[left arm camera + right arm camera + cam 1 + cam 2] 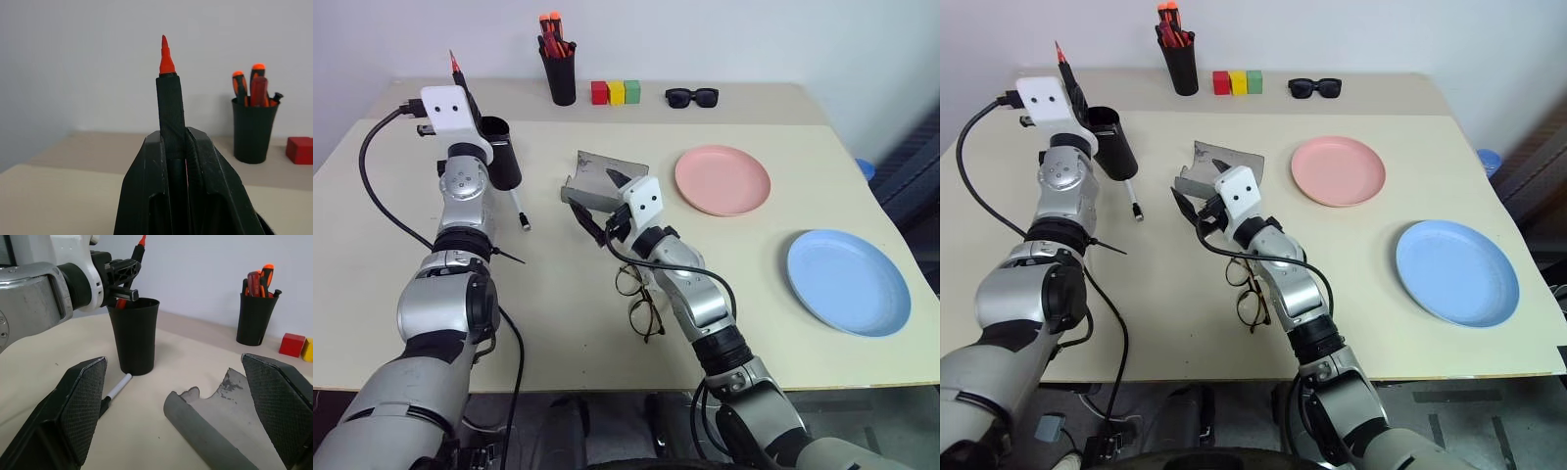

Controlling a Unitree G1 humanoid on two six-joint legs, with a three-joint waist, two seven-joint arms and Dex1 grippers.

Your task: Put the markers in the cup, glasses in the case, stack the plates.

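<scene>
Your left hand [175,147] clamps the red-tipped marker [167,68] upright over the cup [133,335]; centre it before releasing. Right hand [181,396] gapes wide, empty.

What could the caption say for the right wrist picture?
Open right claw by the grey case, left claw holding a red-tipped marker over the black cup.

The left claw [1068,78] grips the red-tipped marker [1061,54] above the black cup [1114,145].
</scene>
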